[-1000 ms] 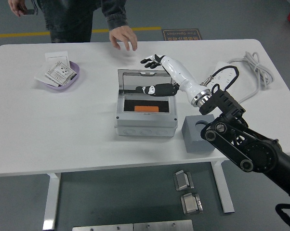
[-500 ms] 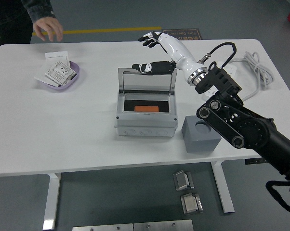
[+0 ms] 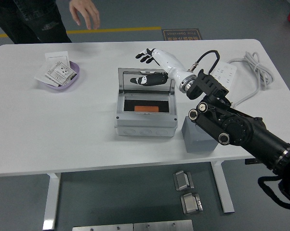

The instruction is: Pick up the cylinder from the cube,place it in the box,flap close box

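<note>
The grey box (image 3: 145,118) sits open, its lid (image 3: 146,79) upright at the far side. An orange cylinder (image 3: 146,109) lies inside. The grey cube (image 3: 197,139) stands just right of the box.

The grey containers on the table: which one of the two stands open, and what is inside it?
The light grey box in the middle stands open, its lid raised at the back, with an orange piece inside. The darker grey cube beside it has no lid.

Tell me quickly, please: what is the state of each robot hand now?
Right hand: open, fingers spread, holding nothing, at the raised lid of the box.
Left hand: not in view.
</note>
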Available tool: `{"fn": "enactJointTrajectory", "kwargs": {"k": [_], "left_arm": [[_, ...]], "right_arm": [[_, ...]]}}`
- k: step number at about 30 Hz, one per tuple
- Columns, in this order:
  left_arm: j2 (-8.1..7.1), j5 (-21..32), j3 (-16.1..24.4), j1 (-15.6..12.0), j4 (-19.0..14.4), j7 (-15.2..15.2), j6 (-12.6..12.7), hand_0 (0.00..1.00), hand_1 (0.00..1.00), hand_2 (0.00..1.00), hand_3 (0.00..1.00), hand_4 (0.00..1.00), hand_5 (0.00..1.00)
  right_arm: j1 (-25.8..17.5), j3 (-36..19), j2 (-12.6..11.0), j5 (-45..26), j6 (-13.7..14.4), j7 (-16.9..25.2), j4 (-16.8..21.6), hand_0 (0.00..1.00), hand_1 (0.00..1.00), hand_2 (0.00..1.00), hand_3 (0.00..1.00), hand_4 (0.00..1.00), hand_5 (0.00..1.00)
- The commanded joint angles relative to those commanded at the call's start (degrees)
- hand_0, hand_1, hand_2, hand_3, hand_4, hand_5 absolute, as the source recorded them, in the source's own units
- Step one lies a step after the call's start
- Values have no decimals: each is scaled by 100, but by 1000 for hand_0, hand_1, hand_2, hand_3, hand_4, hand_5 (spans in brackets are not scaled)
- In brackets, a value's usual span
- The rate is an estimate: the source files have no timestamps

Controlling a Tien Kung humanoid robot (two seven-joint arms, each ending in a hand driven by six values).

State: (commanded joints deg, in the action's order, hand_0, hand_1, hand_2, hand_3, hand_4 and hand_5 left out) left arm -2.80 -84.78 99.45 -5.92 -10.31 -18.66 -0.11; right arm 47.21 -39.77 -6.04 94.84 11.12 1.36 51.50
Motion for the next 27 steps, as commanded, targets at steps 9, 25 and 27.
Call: {"fn": "enactJointTrajectory", "kwargs": {"k": [9,25,27], "left_arm": [[4,20,-30,-1,0,27,-3,634,616,569,597,669,276],[8,28,-17,-22,0,36,5,634,616,570,596,669,275],[13,25,-12,-29,0,33,6,634,616,570,596,669,275]], "right_arm": [[-191,69,-219,68,33,-26,539,828,698,717,752,971,428],[-596,227,-641,121,16,-107,1337,819,692,715,753,969,440],[-647,247,-698,124,17,-125,1465,819,692,715,753,969,440]]}}
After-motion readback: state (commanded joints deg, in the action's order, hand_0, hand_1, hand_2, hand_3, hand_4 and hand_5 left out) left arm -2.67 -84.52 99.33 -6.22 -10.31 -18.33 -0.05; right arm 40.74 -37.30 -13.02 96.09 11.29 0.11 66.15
